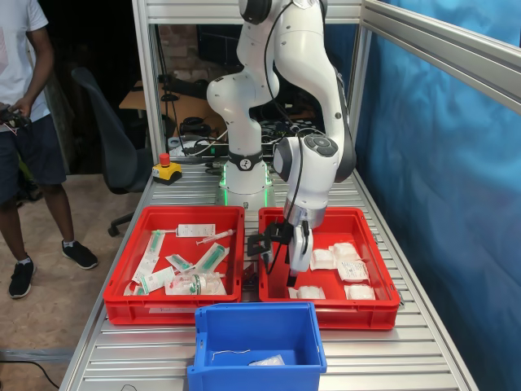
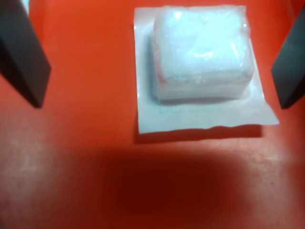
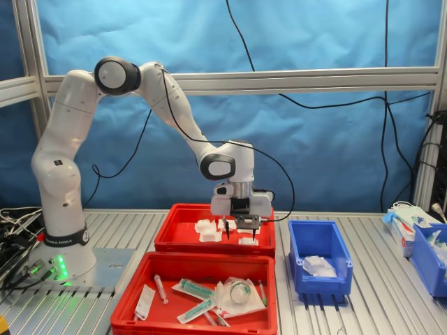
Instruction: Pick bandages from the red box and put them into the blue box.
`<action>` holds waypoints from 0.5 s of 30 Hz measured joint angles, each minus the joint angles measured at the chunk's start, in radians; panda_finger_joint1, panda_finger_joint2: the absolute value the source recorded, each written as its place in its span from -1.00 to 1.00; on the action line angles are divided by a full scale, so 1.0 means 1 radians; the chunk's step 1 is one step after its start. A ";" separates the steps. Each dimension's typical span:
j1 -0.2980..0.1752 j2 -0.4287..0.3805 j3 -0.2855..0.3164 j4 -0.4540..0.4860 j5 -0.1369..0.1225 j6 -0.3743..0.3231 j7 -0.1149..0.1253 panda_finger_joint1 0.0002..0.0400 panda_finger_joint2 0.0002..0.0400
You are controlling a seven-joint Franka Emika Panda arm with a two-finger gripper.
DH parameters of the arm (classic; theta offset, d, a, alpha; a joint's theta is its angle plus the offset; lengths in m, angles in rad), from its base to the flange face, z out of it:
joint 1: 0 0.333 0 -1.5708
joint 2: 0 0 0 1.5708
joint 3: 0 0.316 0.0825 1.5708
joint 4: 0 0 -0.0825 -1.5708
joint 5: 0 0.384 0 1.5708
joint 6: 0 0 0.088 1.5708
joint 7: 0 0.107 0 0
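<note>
Arm: white Franka arm (image 1: 277, 81), bent over and reaching out over the red box (image 1: 370, 305); in the second exterior view the wrist stands upright above that box (image 3: 181, 241).

Gripper (image 1: 286, 259): high over the red box, at the side nearer the twin tray; also seen in the second exterior view (image 3: 237, 234).

Jaws: apart. In the wrist view the two dark fingers (image 2: 24, 52) stand at opposite edges of the frame with a white pack on the red floor between them; nothing is clamped.

Target bandage (image 2: 202, 50): a white squarish pack in clear wrapping, lying flat on the red floor below the jaws. In the wrist view it sits off-centre, close to one finger and well apart from the other. Neither finger touches it.

Other bandages (image 1: 346, 265): several alike, lying loose in the red box on the first exterior view's right of the gripper, with one (image 1: 309, 292) near the box's front wall.

Blue box (image 1: 256, 371): on the tabletop (image 1: 407, 358) just in front of the two red trays; in the second exterior view it stands to the second exterior view's right of the red box (image 3: 318, 283). It holds one white pack (image 3: 320, 265).

Twin red tray (image 1: 122, 285): beside the red box, holding syringes and green-printed packets (image 1: 213, 257).
</note>
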 joint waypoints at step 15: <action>0.000 0.015 0.000 0.004 0.016 0.000 0.000 1.00 1.00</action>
